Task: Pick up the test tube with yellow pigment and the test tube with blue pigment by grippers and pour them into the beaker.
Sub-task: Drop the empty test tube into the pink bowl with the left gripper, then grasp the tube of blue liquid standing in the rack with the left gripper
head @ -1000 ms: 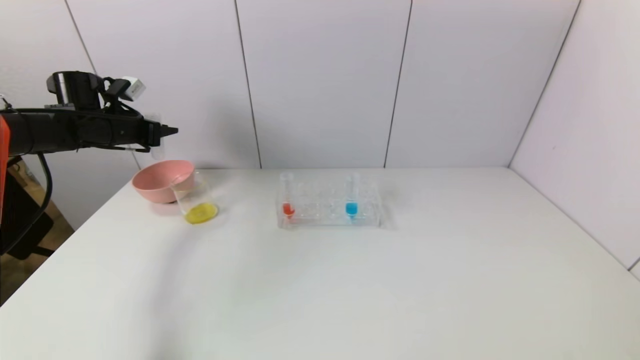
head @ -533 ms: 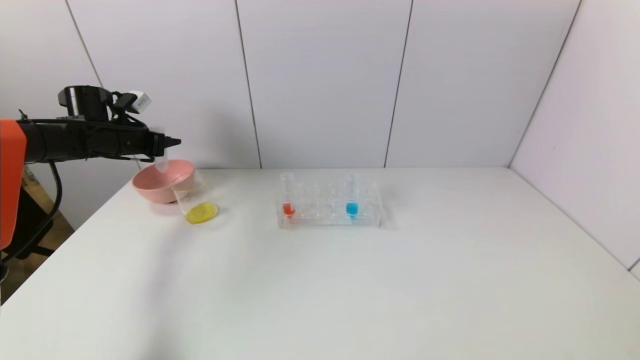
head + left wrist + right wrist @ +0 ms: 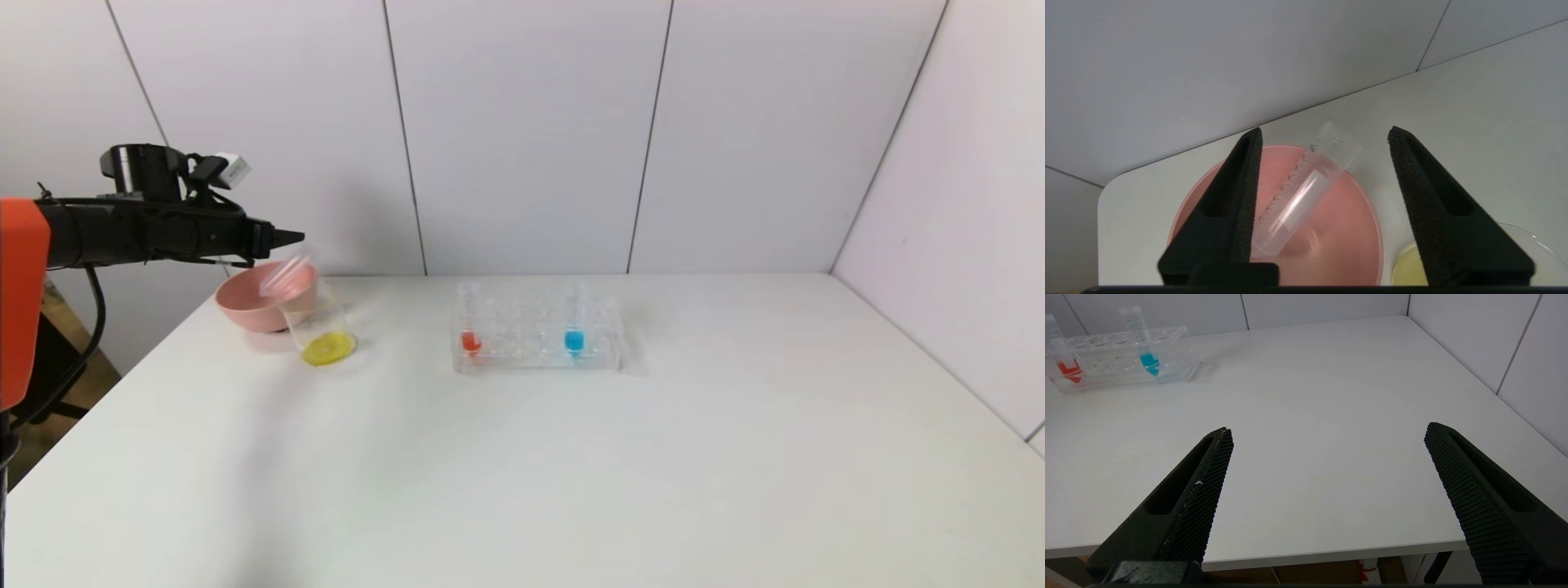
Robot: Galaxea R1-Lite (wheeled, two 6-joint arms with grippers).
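The clear, empty, graduated plastic tube [image 3: 1300,192] falls from between my left hand [image 3: 1323,139]'s two foam-padded fingers, which stand apart over the smooth pink bowl [image 3: 1347,228]. Just beside the bowl, the tapered clear beaker [image 3: 320,325] holds yellow liquid. Two tubes stand upright in the clear rack [image 3: 539,336]: one test tube with blue pigment [image 3: 575,321], one red tube [image 3: 469,318]. My right hand [image 3: 1327,430], ribbed fingers spread wide, hangs over the white surface [image 3: 571,474].
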